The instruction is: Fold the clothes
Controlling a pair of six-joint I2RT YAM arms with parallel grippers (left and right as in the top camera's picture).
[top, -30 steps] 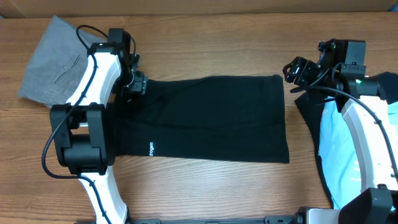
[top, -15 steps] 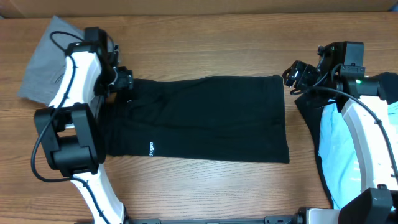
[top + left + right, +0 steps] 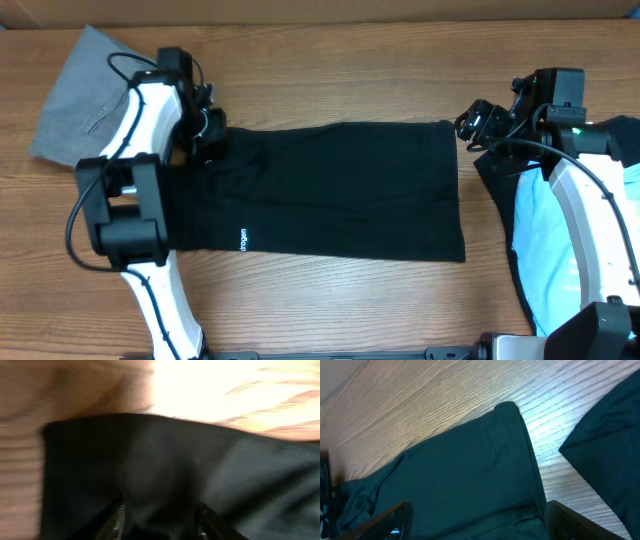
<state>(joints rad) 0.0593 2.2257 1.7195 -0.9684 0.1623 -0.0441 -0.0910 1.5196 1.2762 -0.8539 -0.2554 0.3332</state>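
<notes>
roughly centred on the table point(image 3: 330, 300) lay the black shirt point(image 3: 330, 190), already a flat rectangle, its white hem text point(image 3: 243, 239) toward the near left. grey trousers point(image 3: 75, 95) sat at the far left corner. a light blue tee point(image 3: 548, 240) lay at the right under the right arm, on another dark cloth point(image 3: 492, 185).

left gripper point(image 3: 208, 135) was down on the shirt's far left corner. its wrist view was blurred: black cloth humped between the 2 fingers, but whether they pinched it or only straddled it, could not tell. right gripper point(image 3: 470, 122) hung just off the far right corner, jaws spread wide, nothing in them.

risks, as judged:
- the left jaws might catch only 1 layer, so a lift would peel the fold apart.
- with just 1 corner held, a pull would skew the rectangle.
- the left arm lay across the shirt's left edge and could drag it.

overhead alone gave the whole layout and both arms. right wrist also showed the strip of bare wood between the shirt corner and the dark cloth, plus the spread fingers point(image 3: 570, 522). left wrist alone showed the hump of cloth.
</notes>
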